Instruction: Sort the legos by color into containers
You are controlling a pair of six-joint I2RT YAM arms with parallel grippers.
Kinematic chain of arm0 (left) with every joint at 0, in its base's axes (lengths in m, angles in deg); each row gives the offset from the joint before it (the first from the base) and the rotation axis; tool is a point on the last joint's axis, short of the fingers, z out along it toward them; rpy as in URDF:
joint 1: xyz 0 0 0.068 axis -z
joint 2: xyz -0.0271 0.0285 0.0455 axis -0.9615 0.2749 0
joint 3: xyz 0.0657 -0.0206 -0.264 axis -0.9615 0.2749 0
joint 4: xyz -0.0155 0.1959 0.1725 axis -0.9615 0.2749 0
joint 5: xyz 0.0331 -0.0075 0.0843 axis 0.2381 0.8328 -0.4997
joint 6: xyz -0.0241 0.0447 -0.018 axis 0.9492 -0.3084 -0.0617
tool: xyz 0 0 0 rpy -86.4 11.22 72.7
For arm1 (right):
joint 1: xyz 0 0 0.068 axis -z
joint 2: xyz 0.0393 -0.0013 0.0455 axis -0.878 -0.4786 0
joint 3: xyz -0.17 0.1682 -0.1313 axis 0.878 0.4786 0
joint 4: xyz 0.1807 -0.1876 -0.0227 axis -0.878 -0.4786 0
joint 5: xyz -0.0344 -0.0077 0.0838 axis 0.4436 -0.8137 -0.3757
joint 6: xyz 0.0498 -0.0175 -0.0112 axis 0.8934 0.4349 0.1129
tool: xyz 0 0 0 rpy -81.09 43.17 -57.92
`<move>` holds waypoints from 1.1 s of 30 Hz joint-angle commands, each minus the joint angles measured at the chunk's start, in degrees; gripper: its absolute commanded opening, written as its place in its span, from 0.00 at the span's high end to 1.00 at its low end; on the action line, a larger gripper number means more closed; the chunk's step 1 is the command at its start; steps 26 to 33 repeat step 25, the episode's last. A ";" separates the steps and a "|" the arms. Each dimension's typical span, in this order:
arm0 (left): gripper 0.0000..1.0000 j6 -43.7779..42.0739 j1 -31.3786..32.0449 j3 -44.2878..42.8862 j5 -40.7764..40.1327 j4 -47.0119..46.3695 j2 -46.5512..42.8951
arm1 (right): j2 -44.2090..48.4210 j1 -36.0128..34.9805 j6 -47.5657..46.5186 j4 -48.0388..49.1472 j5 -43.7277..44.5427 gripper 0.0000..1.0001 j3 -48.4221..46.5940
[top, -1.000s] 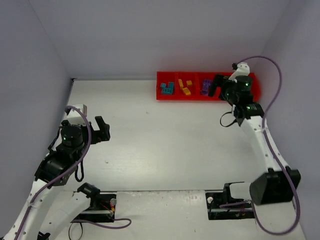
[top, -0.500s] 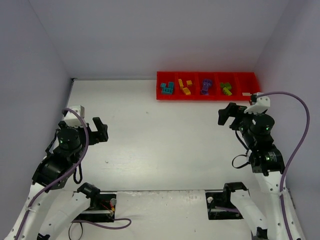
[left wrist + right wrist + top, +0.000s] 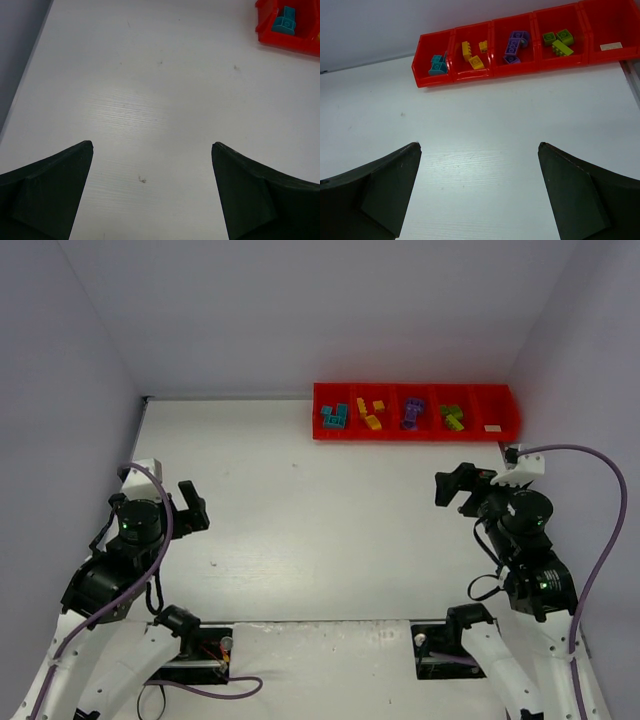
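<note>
The table [image 3: 320, 500] was a plain white board with a faint grain, and a few small dark specks [image 3: 142, 179] showed on it in the left wrist view. Pale grey-lilac walls [image 3: 300, 310] closed it in at the back and on both sides. A purple cable [image 3: 605, 530] looped out from the right arm, and another curled round the left arm.

The red tray [image 3: 400, 434] lay at the far edge of the table, right of centre, close against the back wall. It was shallow, bright and slightly see-through, and was split into a row of square compartments, five of which showed in the right wrist view. Counting from the left, the first held the teal legos [image 3: 335, 417] and the second the yellow legos [image 3: 370, 414], which lay as separate pieces. The third held the purple legos [image 3: 412, 414] and the fourth the green legos [image 3: 452, 416]. The fifth held a small white slip [image 3: 492, 427].

The left gripper [image 3: 192, 506] hung over the near left of the table, well apart from the tray. Its fingers were spread wide with bare table between them. The right gripper [image 3: 455, 490] hung over the right side, nearer the tray and facing it. Its fingers were also wide apart, with bare table showing between them
</note>
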 commanded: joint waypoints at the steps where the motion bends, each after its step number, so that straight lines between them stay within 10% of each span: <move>1: 0.03 1.39 -0.32 -2.74 -2.62 1.64 0.13 | -1.40 -1.57 -0.17 1.81 5.38 0.00 -2.16; 33: 0.03 7.55 -0.32 -3.54 -2.54 8.24 -2.16 | 2.30 -5.27 0.18 -0.13 3.36 0.00 -2.33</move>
